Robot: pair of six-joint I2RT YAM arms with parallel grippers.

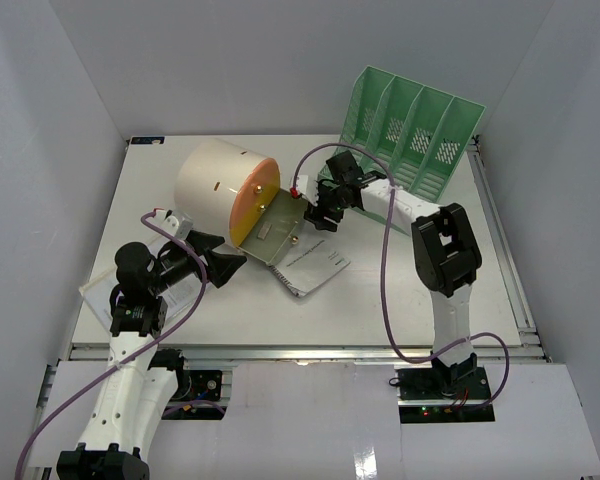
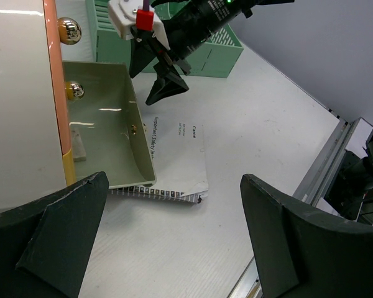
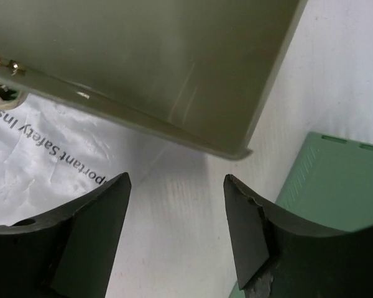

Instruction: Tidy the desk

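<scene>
The white desk (image 1: 400, 290) holds a cream cylindrical drawer box (image 1: 215, 180) lying on its side, its olive drawer (image 1: 278, 235) pulled open over a white booklet (image 1: 318, 268). My left gripper (image 1: 225, 265) is open and empty, high over the desk just left of the drawer. In the left wrist view (image 2: 174, 236) the drawer (image 2: 105, 124) and booklet (image 2: 180, 161) lie ahead. My right gripper (image 1: 325, 215) is open and empty at the drawer's far right corner. In the right wrist view (image 3: 177, 211) it hovers over bare desk (image 3: 336, 81) below the drawer's edge (image 3: 161, 68).
A mint-green file rack (image 1: 415, 130) stands at the back right, close to my right wrist; it also shows in the right wrist view (image 3: 336, 186). Loose papers (image 1: 105, 290) lie under my left arm at the desk's left edge. A metal rail (image 1: 300, 350) runs along the front.
</scene>
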